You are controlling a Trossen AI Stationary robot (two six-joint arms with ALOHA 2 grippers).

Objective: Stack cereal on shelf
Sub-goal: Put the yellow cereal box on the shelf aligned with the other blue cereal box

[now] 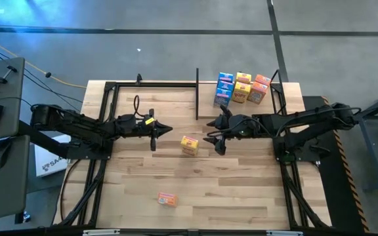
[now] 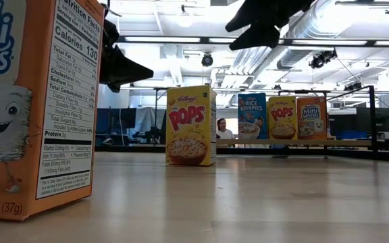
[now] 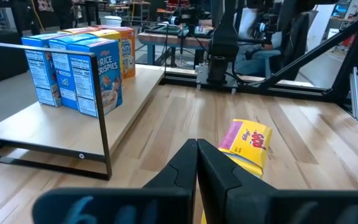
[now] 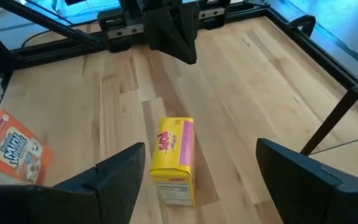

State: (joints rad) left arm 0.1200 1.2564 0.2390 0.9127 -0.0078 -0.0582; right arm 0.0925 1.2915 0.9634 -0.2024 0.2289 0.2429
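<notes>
A yellow cereal box (image 1: 189,145) stands upright on its base in the middle of the table, also seen in the low view (image 2: 191,125). My right gripper (image 1: 212,139) hangs open above and to the right of it, its fingers wide apart and clear of the yellow box (image 4: 173,158). My left gripper (image 1: 167,130) is shut, level, left of the box, touching nothing. Several cereal boxes (image 1: 241,88) stand on the shelf (image 3: 138,93) at the far right. An orange cereal box (image 1: 167,199) stands near the front edge.
The shelf's black posts and rail (image 1: 197,98) stand just beyond both grippers. In the low view the orange box (image 2: 39,101) fills the left foreground. Mostly bare wood lies between the yellow box and the table's near edge. A person sits in the room behind.
</notes>
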